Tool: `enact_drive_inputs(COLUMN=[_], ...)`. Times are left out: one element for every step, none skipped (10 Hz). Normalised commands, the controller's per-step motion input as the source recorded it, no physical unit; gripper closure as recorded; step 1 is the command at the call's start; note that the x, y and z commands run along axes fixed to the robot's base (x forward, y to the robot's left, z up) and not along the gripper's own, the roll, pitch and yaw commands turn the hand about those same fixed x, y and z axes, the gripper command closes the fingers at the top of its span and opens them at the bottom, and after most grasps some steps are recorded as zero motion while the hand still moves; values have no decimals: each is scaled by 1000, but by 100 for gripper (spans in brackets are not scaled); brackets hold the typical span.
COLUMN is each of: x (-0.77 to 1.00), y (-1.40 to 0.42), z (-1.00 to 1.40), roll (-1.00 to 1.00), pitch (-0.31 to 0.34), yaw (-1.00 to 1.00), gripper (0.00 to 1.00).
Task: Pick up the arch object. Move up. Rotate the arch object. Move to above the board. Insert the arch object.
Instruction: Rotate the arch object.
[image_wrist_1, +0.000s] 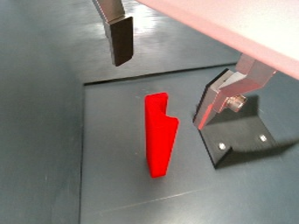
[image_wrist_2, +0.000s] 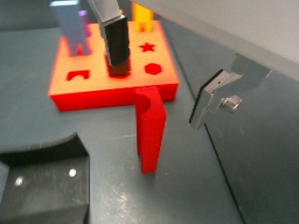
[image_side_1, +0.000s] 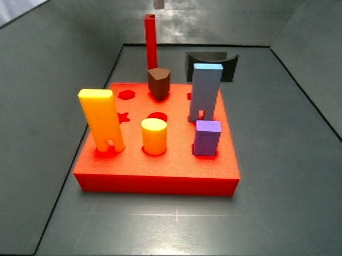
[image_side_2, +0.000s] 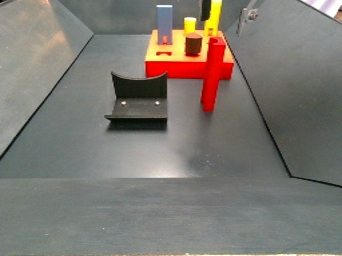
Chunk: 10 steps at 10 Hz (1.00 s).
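The arch object is a tall, thin, bright red block. It stands upright on the dark floor just in front of the board, and shows in both side views. The board is a thick red-orange slab with shaped holes. My gripper is open and empty above the arch object, with one finger on each side of it and clear of it. It also shows in a wrist view.
The fixture stands on the floor beside the arch object. On the board stand an orange-yellow block, a yellow cylinder, a purple block, a blue-grey pillar and a brown peg. Dark walls surround the floor.
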Motion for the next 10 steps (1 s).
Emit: enact_drive_inputs(x=[40, 40, 40, 40, 40, 40, 40, 40, 40, 0], y=[26, 26, 26, 25, 25, 25, 25, 25, 25, 0], z=[-23, -23, -23, -23, -23, -23, -22, -22, -22, -1000], roll=[10, 11, 12, 14, 18, 21, 20, 20, 20, 20], pitch=[16, 17, 20, 23, 30, 35, 35, 34, 34, 34], yaw=[-1000, -1000, -1000, -1000, -1000, -936, -767, -382, -260, -133], gripper=[0, 0, 0, 0, 0, 0, 0, 0, 0, 0])
